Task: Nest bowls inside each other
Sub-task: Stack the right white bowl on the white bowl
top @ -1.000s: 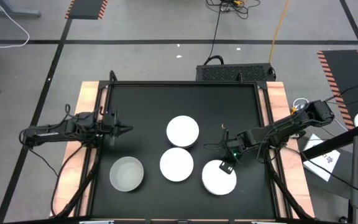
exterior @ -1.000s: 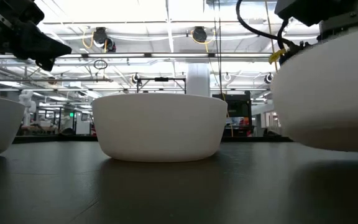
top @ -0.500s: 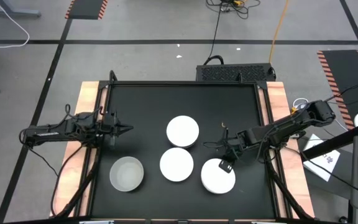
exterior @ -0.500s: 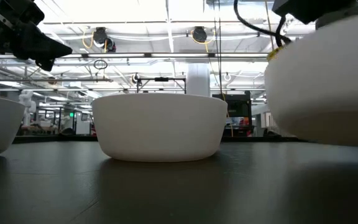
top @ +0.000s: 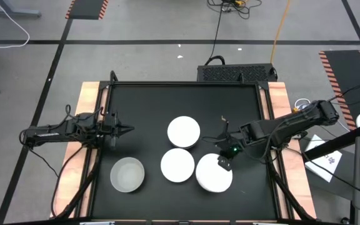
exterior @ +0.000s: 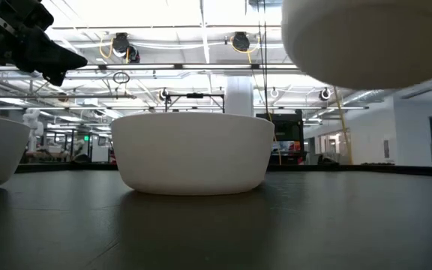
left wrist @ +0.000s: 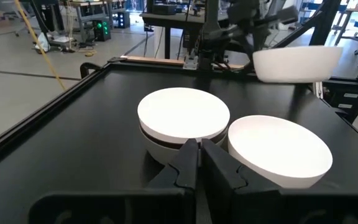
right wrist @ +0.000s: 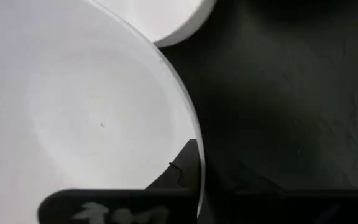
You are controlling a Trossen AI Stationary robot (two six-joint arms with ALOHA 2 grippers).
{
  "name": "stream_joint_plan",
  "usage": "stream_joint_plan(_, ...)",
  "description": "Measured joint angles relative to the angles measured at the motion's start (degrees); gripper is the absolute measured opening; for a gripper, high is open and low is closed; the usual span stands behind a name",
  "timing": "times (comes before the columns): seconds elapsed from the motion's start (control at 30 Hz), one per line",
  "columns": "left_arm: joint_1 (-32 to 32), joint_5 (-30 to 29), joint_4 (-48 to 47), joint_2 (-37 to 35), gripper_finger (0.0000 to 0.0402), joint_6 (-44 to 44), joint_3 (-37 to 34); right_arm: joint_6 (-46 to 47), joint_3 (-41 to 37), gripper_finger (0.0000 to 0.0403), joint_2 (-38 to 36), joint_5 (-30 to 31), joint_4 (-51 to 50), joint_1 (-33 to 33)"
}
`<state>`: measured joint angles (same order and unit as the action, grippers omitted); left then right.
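Note:
My right gripper (top: pixel 224 163) is shut on a white bowl (top: pixel 213 174) that hangs in the air over the table's near right part, high in the low view (exterior: pixel 366 41). Just to its left, a second white bowl (top: pixel 177 165) stands on its base. Farther back, a third white bowl (left wrist: pixel 184 112) sits nested in another white bowl (left wrist: pixel 160 146). A pale grey bowl (top: pixel 127 174) stands at the near left. My left gripper (top: pixel 127 130) waits shut above the table's left side, touching nothing. My right gripper holds the white bowl by its rim (right wrist: pixel 190 127), on the side toward the table's far right. One finger (right wrist: pixel 182 171) is inside the bowl and the other outside it. The fingers slant down from the right. The bowl is lifted clear of the table, mouth up.
The black mat (top: pixel 142 106) is bare along its far part and far left. A raised frame edge (top: pixel 264 106) runs along the table's sides. A dark box (top: pixel 236 73) stands beyond the far edge.
My right gripper has risen with the white bowl and shifted a little toward the middle white bowl, its wrist rolling somewhat. The bowl, low over the table before, now hangs well above it.

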<state>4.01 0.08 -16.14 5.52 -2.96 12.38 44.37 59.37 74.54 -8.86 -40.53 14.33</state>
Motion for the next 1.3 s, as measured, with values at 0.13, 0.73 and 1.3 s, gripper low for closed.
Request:
stream_joint_plan(0.13,0.0,0.0,0.0,0.0,0.0024,0.0,0.0,-2.06,1.09,0.0,-1.99,3.82,-2.52,0.5)
stream_joint_plan(0.73,0.02,0.0,0.06,0.0,0.0024,-0.18,-0.01,-5.84,-15.62,0.0,-25.2,14.98,6.77,2.38)
stream_joint_plan(1.3,0.02,-0.15,0.18,0.0,0.0024,-0.55,-0.02,-3.93,-31.7,0.0,-37.87,16.69,15.59,2.36)
